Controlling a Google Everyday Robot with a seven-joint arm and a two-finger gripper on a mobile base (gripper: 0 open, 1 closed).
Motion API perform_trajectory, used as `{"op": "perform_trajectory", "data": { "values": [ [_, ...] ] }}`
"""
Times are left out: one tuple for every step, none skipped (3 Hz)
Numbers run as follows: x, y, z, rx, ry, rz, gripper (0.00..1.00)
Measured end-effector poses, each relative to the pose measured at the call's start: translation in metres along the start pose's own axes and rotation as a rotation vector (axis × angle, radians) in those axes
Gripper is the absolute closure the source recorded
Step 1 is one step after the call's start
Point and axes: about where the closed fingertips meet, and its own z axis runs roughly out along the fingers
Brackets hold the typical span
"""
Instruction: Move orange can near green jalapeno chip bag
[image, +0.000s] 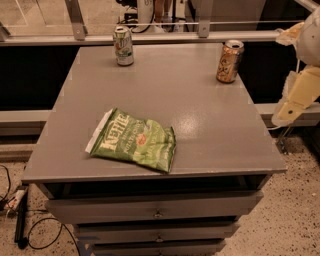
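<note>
The orange can (229, 61) stands upright near the far right corner of the grey table (200, 115). The green jalapeno chip bag (136, 140) lies flat near the table's front edge, left of centre, with its white "Kettle" lettering facing up. The can and the bag are far apart. My gripper (295, 97) hangs at the right edge of the view, beyond the table's right side, lower than and to the right of the orange can, touching nothing.
A pale green-and-white can (123, 46) stands upright at the far left of the table. Drawers (157, 212) sit under the tabletop. A rail (165, 37) runs behind the table. Cables (20, 220) lie on the speckled floor at the left.
</note>
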Motion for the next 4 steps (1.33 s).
{"op": "perform_trajectory", "data": {
  "values": [
    [0.005, -0.04, 0.028, 0.034, -0.077, 0.023, 0.0],
    [0.004, -0.079, 0.049, 0.069, -0.162, 0.052, 0.0],
    [-0.004, -0.114, 0.066, 0.107, -0.238, 0.072, 0.0],
    [-0.016, -0.141, 0.086, 0.126, -0.317, 0.102, 0.0]
  ]
}}
